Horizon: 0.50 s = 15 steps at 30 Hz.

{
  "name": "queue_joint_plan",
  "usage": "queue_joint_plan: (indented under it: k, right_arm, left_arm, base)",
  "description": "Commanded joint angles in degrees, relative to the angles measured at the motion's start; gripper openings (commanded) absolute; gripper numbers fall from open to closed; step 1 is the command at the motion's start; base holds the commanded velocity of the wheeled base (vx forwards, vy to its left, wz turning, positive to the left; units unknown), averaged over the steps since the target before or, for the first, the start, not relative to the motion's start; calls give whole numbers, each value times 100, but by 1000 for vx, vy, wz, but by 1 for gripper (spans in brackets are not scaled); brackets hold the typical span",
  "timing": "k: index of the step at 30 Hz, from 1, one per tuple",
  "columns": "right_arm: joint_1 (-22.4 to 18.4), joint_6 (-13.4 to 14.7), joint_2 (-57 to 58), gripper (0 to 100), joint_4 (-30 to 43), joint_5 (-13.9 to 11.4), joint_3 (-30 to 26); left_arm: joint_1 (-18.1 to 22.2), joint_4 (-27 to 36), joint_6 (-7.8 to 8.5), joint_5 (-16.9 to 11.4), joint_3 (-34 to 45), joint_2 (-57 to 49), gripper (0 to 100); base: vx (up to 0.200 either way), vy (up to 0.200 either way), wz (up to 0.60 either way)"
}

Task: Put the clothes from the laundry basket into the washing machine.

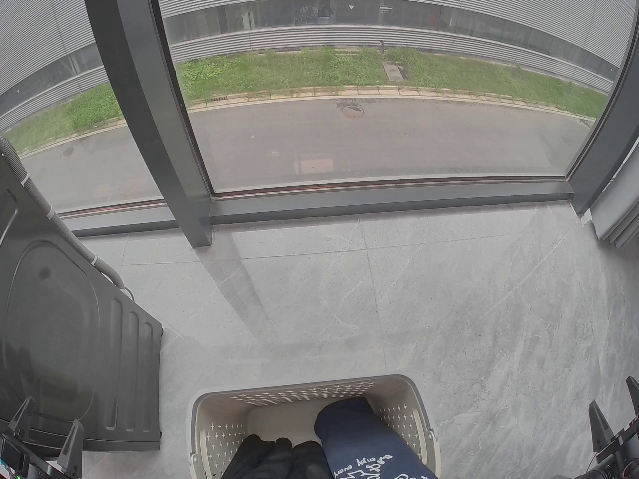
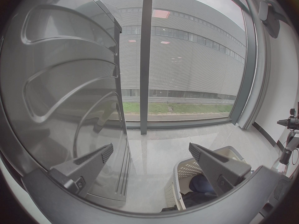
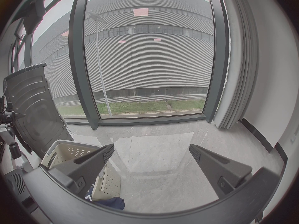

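— Head view first. Where are the clothes?
— In the basket, low and central on the floor. Navy garment on the right side, black garment on the left, touching it.
— And the washer?
— Left of the basket, near it, grey ribbed panel facing the basket.
— Pincers?
— Left pincer low in front of the washer, right pincer at the far right above bare floor. Both spread, gripping nothing.
— Left wrist view?
— Left pincer wide apart, nothing between. Washer close by one finger, basket with the navy garment behind the other.
— Right wrist view?
— Right pincer released too, nothing held. Basket behind one finger, navy garment at its near end, washer just beyond. Curtain beside the window, well apart from the basket.
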<state>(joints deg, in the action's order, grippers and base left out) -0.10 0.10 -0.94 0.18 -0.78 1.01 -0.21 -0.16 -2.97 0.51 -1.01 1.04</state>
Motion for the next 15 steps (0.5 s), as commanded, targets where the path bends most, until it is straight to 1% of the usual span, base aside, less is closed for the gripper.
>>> queue_joint_plan:
  k: [1,15]
  right_arm:
    - [1,-1,85,100,-9,-1,-92]
    - [10,-1,94,100,-9,-10,-92]
  left_arm:
    - [3,-2,-1,2,92,-42,100]
    - [3,-2,-1,2,92,-42,100]
  base:
    - [0,0,0]
    - [0,0,0]
